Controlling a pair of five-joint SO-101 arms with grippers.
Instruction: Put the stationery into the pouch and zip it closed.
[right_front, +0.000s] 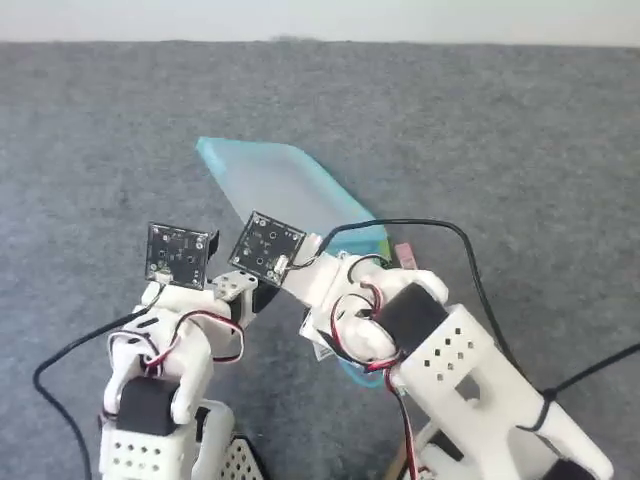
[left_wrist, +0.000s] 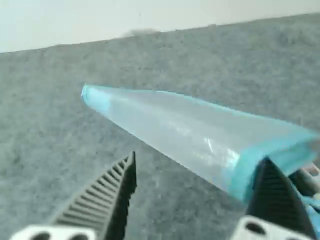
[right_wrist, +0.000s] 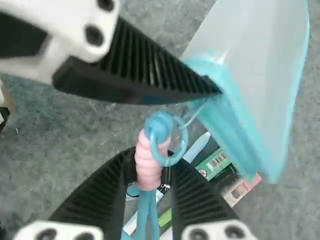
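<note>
My left hand (left_wrist: 198, 160) stood wide. One finger (left_wrist: 272, 192) was up against the teal end of the pouch (left_wrist: 190, 130), and the other hung well apart from it over the grey worktop (left_wrist: 45, 150). My right hand (right_wrist: 151, 167) was narrow, pinched on the pink zip pull (right_wrist: 146, 150). The pull's teal loop (right_wrist: 176, 136) ran by a thin link to the pouch's zip edge, just beside the tip of my left hand's ribbed finger, which touched that edge.

The pouch lay between my two arms and looked tilted rather than flat. Its near end was at my hands, and its long translucent body ran away from me to a teal-rimmed far corner. Its two long edges narrowed toward that corner.

The stationery showed under the zip edge: a white pen (right_wrist: 201, 145), a green piece with a barcode (right_wrist: 218, 161) and a pink piece (right_wrist: 241, 188), packed close together. Whether they sat inside the mouth or on the worktop beneath it, I could not tell.

Beyond the far corner, and out to both sides, grey worktop ran on to a pale wall (right_front: 320, 18). A black cable (right_front: 440, 228) arched over my right arm, close by the pouch's near end.
</note>
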